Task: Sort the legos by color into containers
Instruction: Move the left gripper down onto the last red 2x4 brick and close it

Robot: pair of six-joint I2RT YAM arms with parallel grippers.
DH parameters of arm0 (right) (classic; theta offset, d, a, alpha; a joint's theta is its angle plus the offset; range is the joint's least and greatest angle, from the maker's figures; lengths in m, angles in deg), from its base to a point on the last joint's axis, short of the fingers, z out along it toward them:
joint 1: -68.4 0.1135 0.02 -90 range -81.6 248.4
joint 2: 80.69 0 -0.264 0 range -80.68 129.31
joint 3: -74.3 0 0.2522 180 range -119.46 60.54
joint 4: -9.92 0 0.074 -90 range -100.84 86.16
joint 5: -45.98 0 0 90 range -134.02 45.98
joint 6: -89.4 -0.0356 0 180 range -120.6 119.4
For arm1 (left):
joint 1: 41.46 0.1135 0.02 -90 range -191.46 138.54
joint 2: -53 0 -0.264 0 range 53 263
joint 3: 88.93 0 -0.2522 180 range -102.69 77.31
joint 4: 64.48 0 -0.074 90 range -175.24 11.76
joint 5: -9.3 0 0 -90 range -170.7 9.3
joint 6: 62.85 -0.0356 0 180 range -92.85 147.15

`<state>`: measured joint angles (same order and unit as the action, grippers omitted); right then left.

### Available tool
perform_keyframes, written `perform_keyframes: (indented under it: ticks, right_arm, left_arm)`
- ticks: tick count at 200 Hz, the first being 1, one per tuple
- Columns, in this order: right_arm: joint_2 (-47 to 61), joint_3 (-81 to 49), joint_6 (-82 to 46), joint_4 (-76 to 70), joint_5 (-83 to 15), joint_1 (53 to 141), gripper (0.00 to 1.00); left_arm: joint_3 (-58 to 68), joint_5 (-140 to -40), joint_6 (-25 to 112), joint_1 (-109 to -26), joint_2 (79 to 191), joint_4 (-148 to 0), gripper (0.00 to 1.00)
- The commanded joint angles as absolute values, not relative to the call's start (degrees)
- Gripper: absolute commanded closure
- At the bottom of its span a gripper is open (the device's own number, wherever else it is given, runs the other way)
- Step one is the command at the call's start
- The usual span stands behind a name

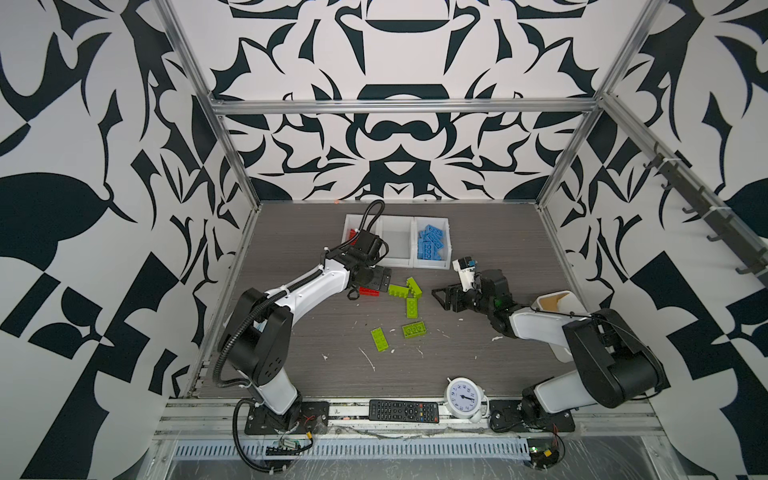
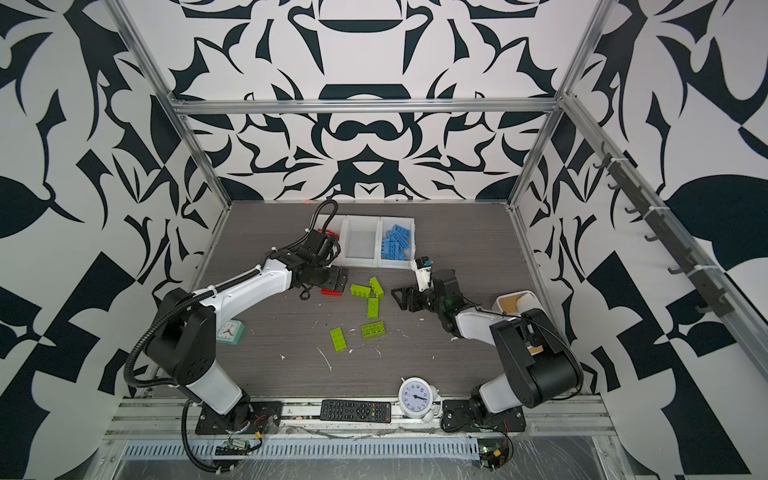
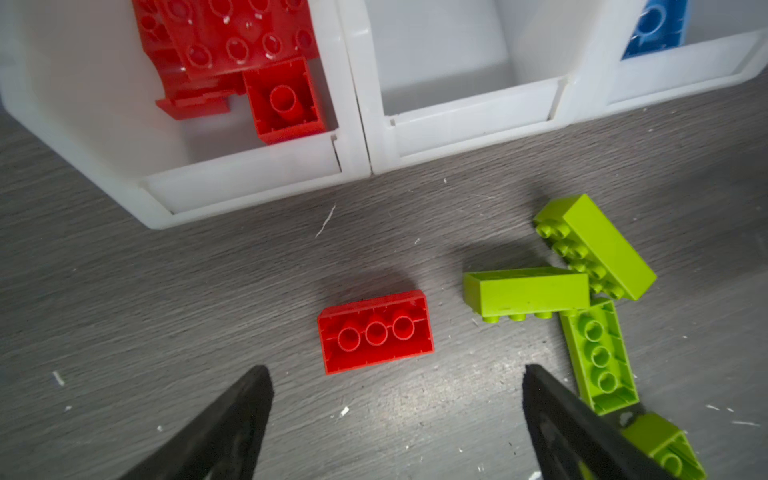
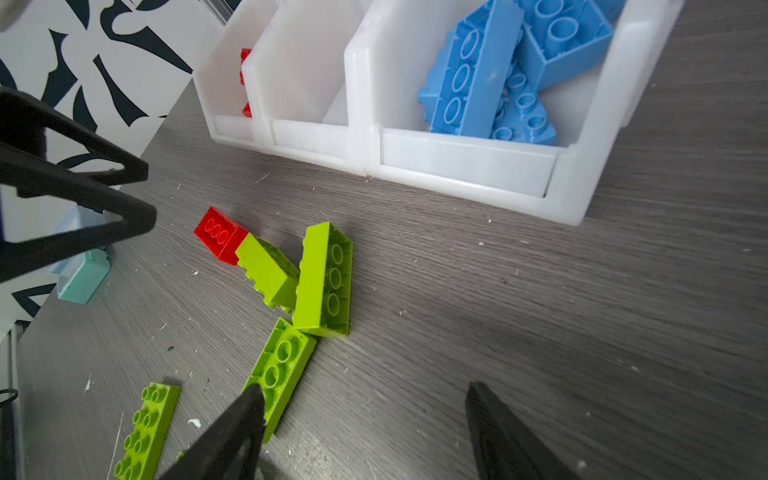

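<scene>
The left gripper (image 3: 397, 372) hangs empty, jaws wide apart, over the red brick (image 3: 376, 332), which lies hollow side up on the table just in front of the row of white bins (image 3: 357, 124), before the bin with the red pieces. The lime green bricks (image 3: 525, 291) lie just beside it, farther along the row. The likely trouble is that the finger on that side lands on a green brick or shoves it, skewing the grasp. A grip along the red brick's length could also let it pivot and drop. The right gripper (image 4: 363, 388) waits empty, jaws apart, before the bin with the blue bricks (image 4: 494, 75), close enough to the green cluster that the two arms could crowd each other.
</scene>
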<state>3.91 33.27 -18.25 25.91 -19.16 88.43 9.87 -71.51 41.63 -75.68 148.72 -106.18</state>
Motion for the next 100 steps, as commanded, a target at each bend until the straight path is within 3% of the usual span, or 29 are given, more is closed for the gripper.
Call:
perform_keyframes:
  ticks: [1,100]
  right_arm:
    - [3.08,31.45,-17.70,26.21,-18.88,88.85,0.21]
    - [3.05,31.44,-17.56,26.03,-18.78,88.86,0.21]
  left_arm:
    - [11.55,-69.03,43.13,-76.06,150.26,-105.18,0.03]
    - [10.95,-68.61,42.95,-75.88,157.65,-102.85,0.08]
